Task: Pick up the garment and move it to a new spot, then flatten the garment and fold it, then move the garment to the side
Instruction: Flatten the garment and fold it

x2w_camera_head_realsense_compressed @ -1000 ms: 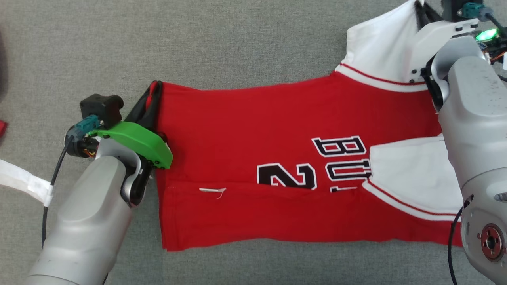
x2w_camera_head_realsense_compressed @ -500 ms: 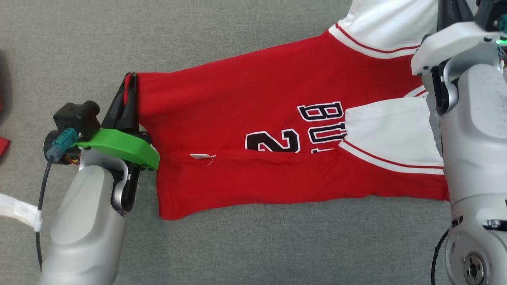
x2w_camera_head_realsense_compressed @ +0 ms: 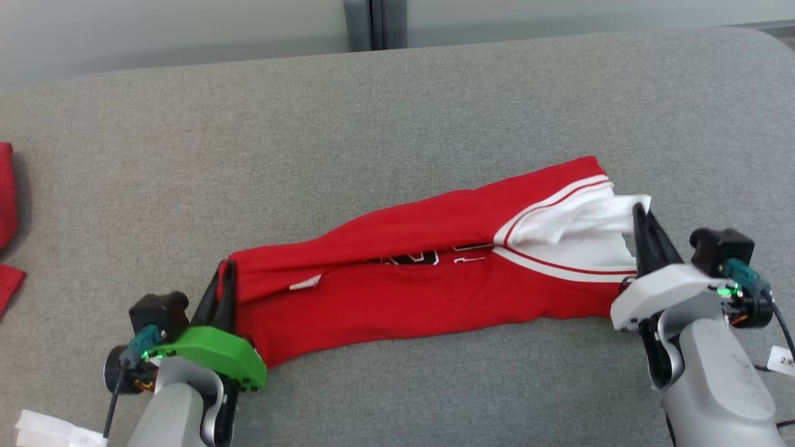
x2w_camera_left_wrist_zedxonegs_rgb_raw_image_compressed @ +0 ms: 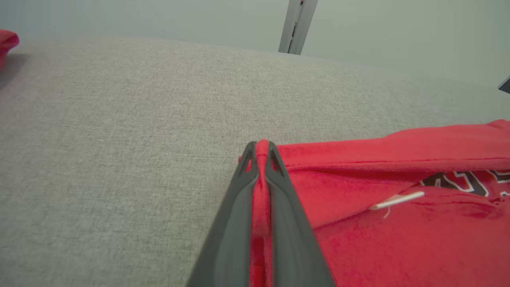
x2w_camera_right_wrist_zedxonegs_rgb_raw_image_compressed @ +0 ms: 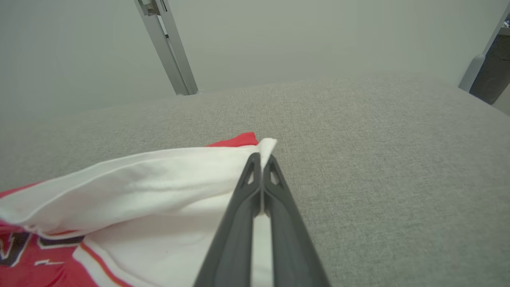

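Note:
The garment [x2w_camera_head_realsense_compressed: 422, 279] is a red jersey with white sleeves and black lettering, stretched left to right across the grey padded table [x2w_camera_head_realsense_compressed: 397, 112]. My left gripper [x2w_camera_head_realsense_compressed: 226, 273] is shut on its red hem corner, with red cloth [x2w_camera_left_wrist_zedxonegs_rgb_raw_image_compressed: 261, 175] pinched between the dark fingers [x2w_camera_left_wrist_zedxonegs_rgb_raw_image_compressed: 239, 207]. At the other end my right gripper [x2w_camera_head_realsense_compressed: 640, 214] is shut on the white sleeve edge [x2w_camera_right_wrist_zedxonegs_rgb_raw_image_compressed: 265, 147]. The jersey's upper layer is doubled over toward me, so most of the lettering is hidden. A small white tag [x2w_camera_left_wrist_zedxonegs_rgb_raw_image_compressed: 396, 200] sticks out near the hem.
Other red cloth [x2w_camera_head_realsense_compressed: 6, 198] lies at the table's left edge. A white strip [x2w_camera_head_realsense_compressed: 56, 431] shows at the bottom left. Bare grey table stretches behind the garment to a pale wall with a metal post [x2w_camera_head_realsense_compressed: 371, 23].
The head camera has tilted up, so the wall now shows. Both grippers have kept their grip and brought the far edge of the garment toward me, folding it into a narrower band.

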You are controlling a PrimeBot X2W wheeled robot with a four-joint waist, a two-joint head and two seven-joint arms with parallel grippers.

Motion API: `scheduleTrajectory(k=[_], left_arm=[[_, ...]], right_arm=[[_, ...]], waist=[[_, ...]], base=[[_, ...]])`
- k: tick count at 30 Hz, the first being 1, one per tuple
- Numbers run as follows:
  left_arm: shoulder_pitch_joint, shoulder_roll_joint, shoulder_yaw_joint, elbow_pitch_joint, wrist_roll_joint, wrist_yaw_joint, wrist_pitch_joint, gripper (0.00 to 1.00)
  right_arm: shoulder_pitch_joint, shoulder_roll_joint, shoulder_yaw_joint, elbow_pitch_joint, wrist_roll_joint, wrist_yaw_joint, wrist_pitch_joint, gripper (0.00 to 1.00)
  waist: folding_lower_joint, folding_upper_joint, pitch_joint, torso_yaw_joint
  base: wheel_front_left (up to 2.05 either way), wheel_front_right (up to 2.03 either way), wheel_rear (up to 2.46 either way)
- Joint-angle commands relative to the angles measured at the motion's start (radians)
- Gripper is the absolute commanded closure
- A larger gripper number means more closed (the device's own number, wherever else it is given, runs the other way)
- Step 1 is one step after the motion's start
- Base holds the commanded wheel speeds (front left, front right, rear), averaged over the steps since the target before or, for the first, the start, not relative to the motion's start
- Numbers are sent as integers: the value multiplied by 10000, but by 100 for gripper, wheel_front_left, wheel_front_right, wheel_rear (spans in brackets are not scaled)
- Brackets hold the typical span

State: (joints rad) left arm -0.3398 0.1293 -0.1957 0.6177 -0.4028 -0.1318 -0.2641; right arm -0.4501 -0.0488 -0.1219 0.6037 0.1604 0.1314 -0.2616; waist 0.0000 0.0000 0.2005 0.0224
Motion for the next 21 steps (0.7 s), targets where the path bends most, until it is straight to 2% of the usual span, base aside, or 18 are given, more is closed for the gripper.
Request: scheduleTrajectory(k=[1, 3, 4, 5, 6, 10, 17, 21], left_arm=[[329, -29, 86, 115, 89, 26, 2, 100], [581, -81, 264, 273, 98, 26, 2, 97], [702, -146, 354, 320, 70, 26, 1, 45], [785, -176, 469, 352, 103, 26, 1, 0], [889, -225, 622, 392, 143, 26, 1, 0], [1103, -339, 1053, 187, 531, 61, 1, 0], [2058, -575, 1645, -1288, 1955, 100, 1, 0], [2892, -709, 1830, -1917, 2294, 128, 1, 0]], right_arm=[[336, -42, 84, -31, 131, -15, -46, 100], [706, -51, 159, 48, 312, -15, -44, 100], [848, -37, 246, 130, 320, -15, -44, 100], [906, -37, 273, 220, 380, -15, -44, 75], [944, -52, 289, 344, 485, -15, -45, 0], [872, -73, 243, 232, 578, -15, -45, 0], [1379, -181, 104, -237, 330, -15, -45, 0], [1869, -135, 62, -82, 273, -15, -45, 0]], waist=[[0, 0, -393, -318], [0, 0, -466, -370], [0, 0, -491, -388], [0, 0, -507, -406], [0, 0, -523, -419], [0, 0, -621, -362], [0, 0, -1166, -238], [0, 0, -1622, -221]], base=[[0, 0, 0], [0, 0, 0], [0, 0, 0], [0, 0, 0], [0, 0, 0], [0, 0, 0], [0, 0, 0], [0, 0, 0]])
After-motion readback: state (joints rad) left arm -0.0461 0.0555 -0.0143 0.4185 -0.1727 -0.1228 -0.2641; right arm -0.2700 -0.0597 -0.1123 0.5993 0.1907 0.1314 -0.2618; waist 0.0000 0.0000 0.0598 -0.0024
